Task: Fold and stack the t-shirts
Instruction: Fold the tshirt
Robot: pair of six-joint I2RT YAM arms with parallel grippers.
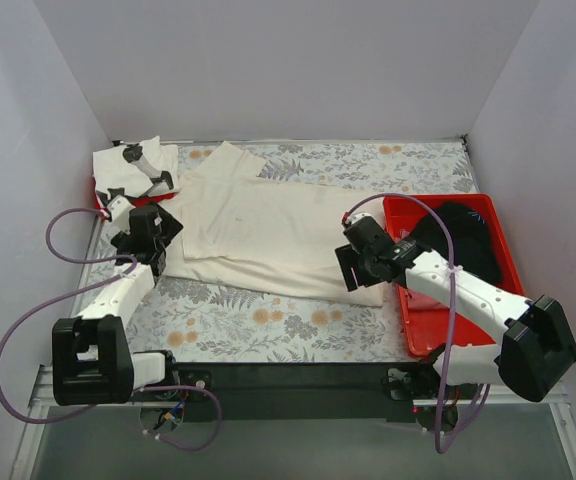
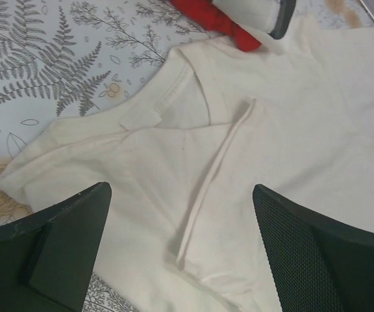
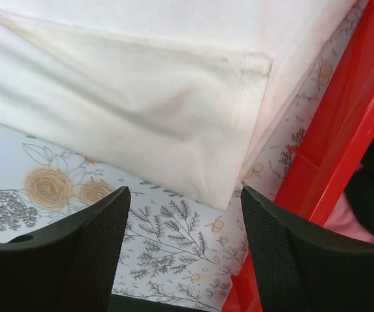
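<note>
A plain cream-white t-shirt [image 1: 268,225] lies folded lengthwise across the middle of the table. My left gripper [image 1: 154,235] is open just above its collar end; the left wrist view shows the neckline and a folded sleeve hem [image 2: 213,169] between the fingers. My right gripper [image 1: 353,270] is open over the shirt's bottom corner [image 3: 232,188], empty. A white t-shirt with black marks [image 1: 133,165] lies folded at the back left. A black t-shirt [image 1: 468,235] fills the red tray on the right, with pinkish cloth [image 3: 346,221] beside it.
The right red tray [image 1: 418,320] stands close to my right gripper; its wall [image 3: 343,130] runs along the shirt's corner. Another red tray [image 1: 103,205] peeks out under the white marked shirt. The floral tablecloth [image 1: 268,320] covers the table. Grey walls enclose three sides.
</note>
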